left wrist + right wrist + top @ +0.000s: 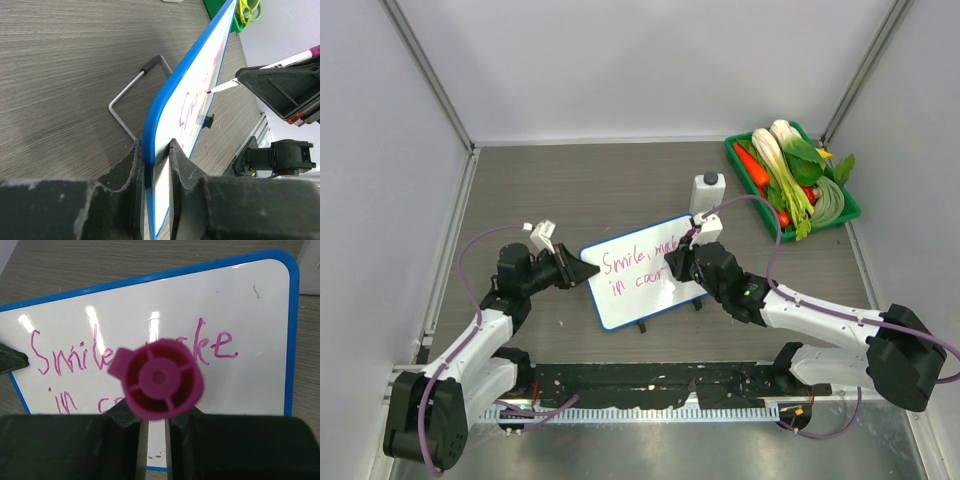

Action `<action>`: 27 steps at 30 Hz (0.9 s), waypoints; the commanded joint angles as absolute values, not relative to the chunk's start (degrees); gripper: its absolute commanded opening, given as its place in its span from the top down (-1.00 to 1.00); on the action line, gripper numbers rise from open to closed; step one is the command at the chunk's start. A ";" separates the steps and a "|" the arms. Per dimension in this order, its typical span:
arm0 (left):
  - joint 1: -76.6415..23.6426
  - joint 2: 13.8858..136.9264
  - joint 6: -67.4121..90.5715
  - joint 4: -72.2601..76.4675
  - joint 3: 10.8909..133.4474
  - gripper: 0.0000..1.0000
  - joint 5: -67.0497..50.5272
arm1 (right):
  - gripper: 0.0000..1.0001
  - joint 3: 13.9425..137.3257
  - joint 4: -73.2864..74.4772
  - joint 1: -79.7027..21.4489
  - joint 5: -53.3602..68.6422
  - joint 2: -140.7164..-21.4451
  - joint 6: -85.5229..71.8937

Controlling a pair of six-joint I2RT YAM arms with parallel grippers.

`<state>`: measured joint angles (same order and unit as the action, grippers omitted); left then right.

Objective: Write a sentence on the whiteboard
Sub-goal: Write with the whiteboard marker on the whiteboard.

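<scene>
- A robotics lab test cell is shown.
- The work area is closed in by plain white panels (650, 60) set in bare metal frame posts (433, 75).
- A left arm (470, 345) and a right arm (820, 318) are bolted side by side to a black mounting rail (650, 380) at the near edge of a grey wood-grain table (570, 190).
- Purple cables (460, 268) are run exposed along the arms.
- Unrelated props are gathered on the one table: the whiteboard (640, 290), a magenta marker (160, 377), a white bottle (708, 192) and a green tray (852, 205) of vegetables (790, 175).
</scene>
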<state>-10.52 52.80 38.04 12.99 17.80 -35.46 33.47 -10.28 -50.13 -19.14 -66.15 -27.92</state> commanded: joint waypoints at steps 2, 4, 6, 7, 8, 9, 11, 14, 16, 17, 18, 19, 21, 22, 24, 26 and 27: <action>-9.49 52.91 31.38 10.81 16.61 1.00 -26.10 | 0.97 33.67 -9.49 -50.01 -19.34 -65.13 -27.68; -9.58 52.91 31.46 10.81 16.79 1.00 -26.10 | 0.97 32.96 -9.14 -50.01 -19.07 -64.95 -27.95; -9.49 53.09 31.38 10.81 16.79 1.00 -26.10 | 0.97 32.26 -8.97 -49.92 -18.98 -64.51 -28.30; -9.58 53.09 31.46 10.81 16.79 1.00 -26.10 | 0.97 32.17 -8.88 -50.01 -18.81 -64.34 -28.39; -9.49 53.09 31.38 10.81 16.70 1.00 -26.10 | 0.97 31.73 -8.53 -50.01 -18.81 -64.07 -28.56; -9.49 52.91 31.38 10.72 16.70 1.00 -26.10 | 0.97 31.64 -8.44 -50.01 -18.81 -63.90 -28.83; -9.49 52.91 31.38 10.72 16.70 1.00 -26.10 | 0.97 31.03 -8.09 -49.92 -18.63 -63.55 -29.00; -9.49 53.00 31.46 10.72 16.61 1.00 -26.10 | 0.97 30.15 -8.35 -50.01 -18.28 -62.93 -29.18; -9.58 53.00 31.38 10.72 16.70 1.00 -26.10 | 0.97 30.32 -8.35 -50.01 -18.02 -62.84 -29.36; -9.58 52.91 31.46 10.72 16.70 1.00 -26.10 | 0.97 30.58 -8.44 -49.92 -18.02 -62.84 -29.53; -9.49 53.00 31.38 10.72 16.70 1.00 -26.10 | 0.97 30.76 -8.61 -49.92 -17.93 -62.84 -29.62; -9.58 52.91 31.46 10.72 16.70 1.00 -26.10 | 0.97 31.11 -8.70 -49.92 -17.76 -62.67 -29.62; -9.49 52.91 31.46 10.72 16.70 1.00 -26.10 | 0.97 31.81 -8.96 -49.92 -17.67 -62.40 -29.71; -9.58 53.00 31.38 10.72 16.70 1.00 -26.10 | 0.97 32.08 -8.96 -50.01 -17.58 -62.14 -29.53; -9.49 52.91 31.46 10.64 16.70 1.00 -26.02 | 0.97 32.96 -9.05 -49.92 -17.40 -61.44 -29.62; -9.58 52.91 31.38 10.72 16.70 1.00 -26.02 | 0.97 33.83 -8.88 -49.92 -17.40 -60.91 -29.71; -9.49 53.00 31.38 10.81 16.79 1.00 -26.02 | 0.97 34.53 -8.35 -49.83 -17.75 -60.65 -29.62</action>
